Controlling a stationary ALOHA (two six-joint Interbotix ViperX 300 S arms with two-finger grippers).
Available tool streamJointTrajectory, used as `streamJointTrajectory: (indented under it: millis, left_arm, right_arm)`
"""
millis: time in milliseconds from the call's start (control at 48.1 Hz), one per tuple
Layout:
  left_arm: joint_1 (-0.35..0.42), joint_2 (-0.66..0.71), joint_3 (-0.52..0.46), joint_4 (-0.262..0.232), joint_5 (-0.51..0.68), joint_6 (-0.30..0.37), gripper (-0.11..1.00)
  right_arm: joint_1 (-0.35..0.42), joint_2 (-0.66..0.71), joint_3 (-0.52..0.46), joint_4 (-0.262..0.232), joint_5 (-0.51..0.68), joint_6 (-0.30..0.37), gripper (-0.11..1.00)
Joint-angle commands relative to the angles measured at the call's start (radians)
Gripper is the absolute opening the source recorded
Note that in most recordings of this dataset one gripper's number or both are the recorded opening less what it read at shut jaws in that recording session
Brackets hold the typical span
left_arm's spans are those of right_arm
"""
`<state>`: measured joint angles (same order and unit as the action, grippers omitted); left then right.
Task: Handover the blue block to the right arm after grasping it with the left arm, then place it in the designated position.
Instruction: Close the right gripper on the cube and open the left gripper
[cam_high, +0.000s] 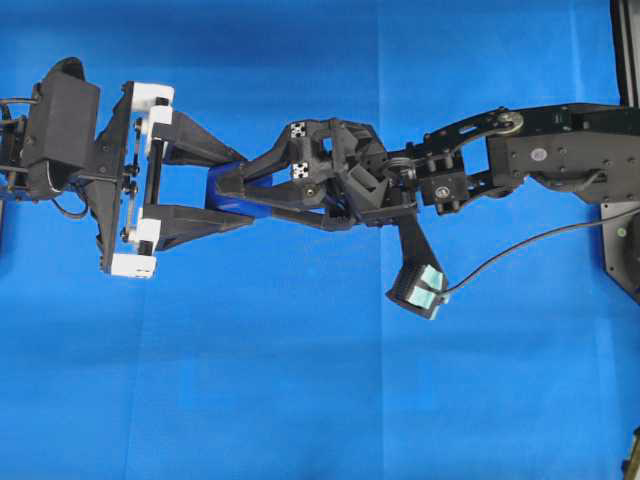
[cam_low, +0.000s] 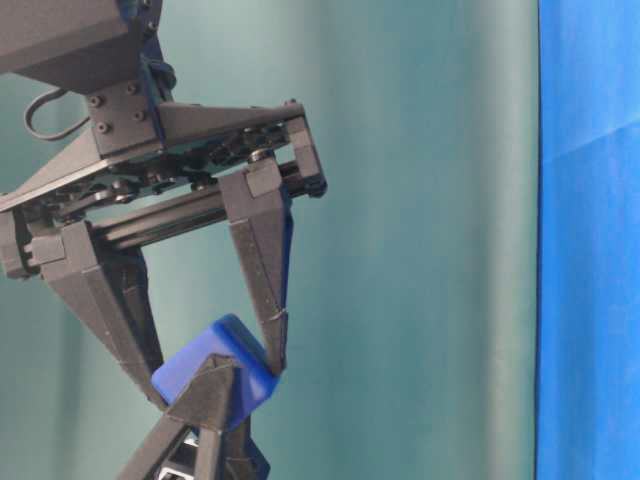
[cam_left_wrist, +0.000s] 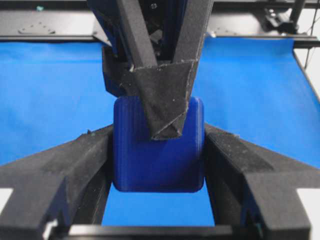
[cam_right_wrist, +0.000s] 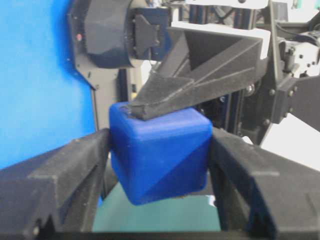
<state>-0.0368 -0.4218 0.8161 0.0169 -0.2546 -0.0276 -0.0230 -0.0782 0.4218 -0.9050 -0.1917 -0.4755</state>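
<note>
While both arms meet over the middle of the blue cloth, I see the block caught between them, held up clear of the bench. Largest first: the cloth covers the whole bench under the block, with a faint fold line running across it. The left arm reaches in from the left of the block in the overhead view, white brackets capping its finger rail. The right arm comes in from the right of the block, and a thin cable trails from it toward the camera module that hangs below its wrist.

The left gripper is clenched on the block: its two fingers press the block's left and right faces in the left wrist view. The right gripper also has the block: in the right wrist view its fingers sit flush against two opposite faces, with no gap that I can see. So each pair of fingers lies across the other, on different faces of the block. From table level the block appears tilted, a corner uppermost, with one finger touching its upper right edge.
</note>
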Motion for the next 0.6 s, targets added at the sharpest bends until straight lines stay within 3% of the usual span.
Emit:
streamJointTrajectory:
  millis: [0,374,519,582]
  left_arm:
    - [0.000,-0.008,-0.020,0.000,-0.006,0.003,0.46]
    - [0.000,-0.005,-0.021,-0.002,-0.011,0.002,0.48]
    - [0.000,-0.005,-0.021,-0.003,-0.012,0.002,0.82]
    - [0.000,-0.006,-0.021,-0.003,-0.012,0.003,0.91]
  right_arm:
    - [0.003,-0.014,-0.028,0.005,-0.002,0.012,0.47]
    - [0.008,-0.014,-0.028,0.005,0.009,0.023,0.47]
    - [0.009,-0.014,-0.028,0.005,0.017,0.023,0.45]
    - [0.011,-0.014,-0.028,0.005,0.018,0.023,0.45]
